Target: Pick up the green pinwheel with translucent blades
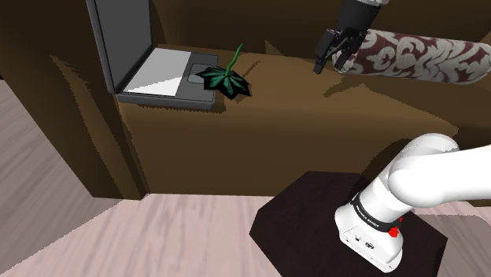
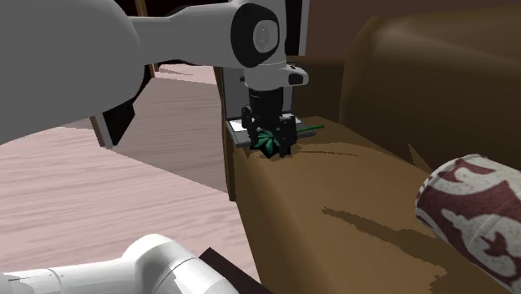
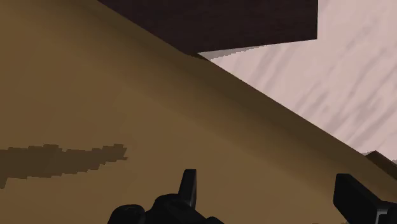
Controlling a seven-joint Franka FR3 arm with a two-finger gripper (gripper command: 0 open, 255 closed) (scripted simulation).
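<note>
beside the open laptop on the brown sofa lies the green pinwheel, likely light with fragile blades, so pinch its stem; toward the shoulder view's right the jaws stand wide, empty, near the patterned bolster.

Brown couch seat carries open laptop, green pinwheel, patterned bolster.

Open grey laptop, maroon-patterned bolster, brown sofa
</note>
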